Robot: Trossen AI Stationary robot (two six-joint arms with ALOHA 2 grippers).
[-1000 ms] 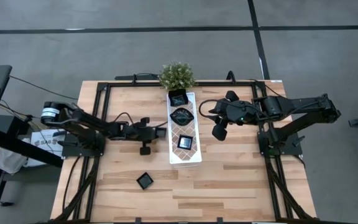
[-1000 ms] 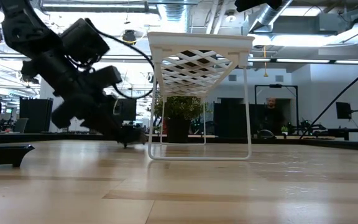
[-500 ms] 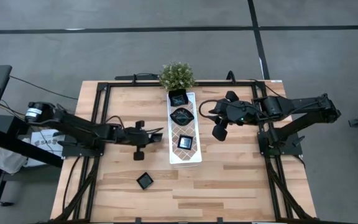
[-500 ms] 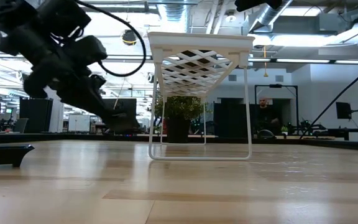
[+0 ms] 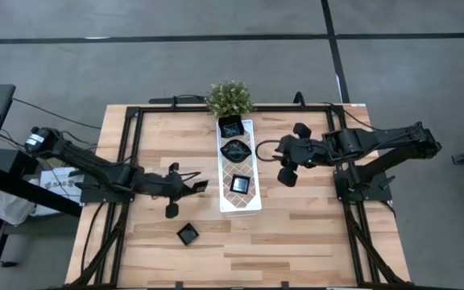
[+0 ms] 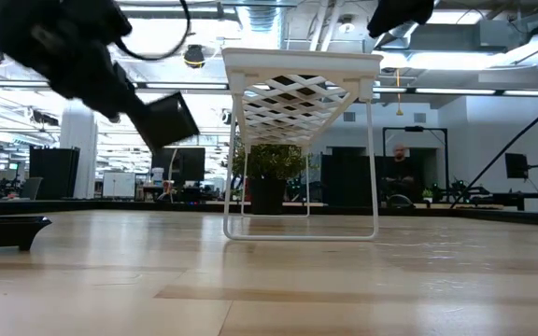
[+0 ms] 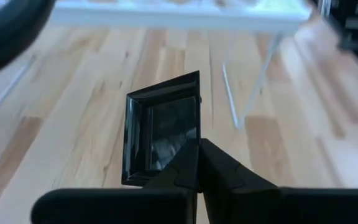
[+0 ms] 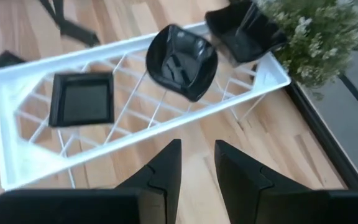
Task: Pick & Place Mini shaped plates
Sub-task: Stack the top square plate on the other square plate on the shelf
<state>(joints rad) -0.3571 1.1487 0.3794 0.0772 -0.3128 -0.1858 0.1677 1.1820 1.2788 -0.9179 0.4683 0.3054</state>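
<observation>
Three small glossy black dishes already sit on the long white lattice-patterned tray [image 5: 238,169]: a wavy-edged one [image 5: 231,126] at the end nearest the potted green shrub [image 5: 229,97], a leaf-like one [image 5: 236,151] in the middle, and a square one [image 5: 239,184] toward the tray's other end. A fourth, a square black dish [image 7: 161,127], is pinched by its rim in the closed jaws of the left gripper [image 5: 193,186], lifted off the wooden surface [image 5: 296,234] just beside the tray. A fifth square black dish [image 5: 188,234] lies on the surface, apart from the tray, not yet picked. So the job looks roughly midway.

The right gripper [image 8: 194,163] hovers on the tray's other side, jaws partly apart and empty. Its arm near the tray's middle could, I judge, crowd the placement there; the tray's free end looks open.
</observation>
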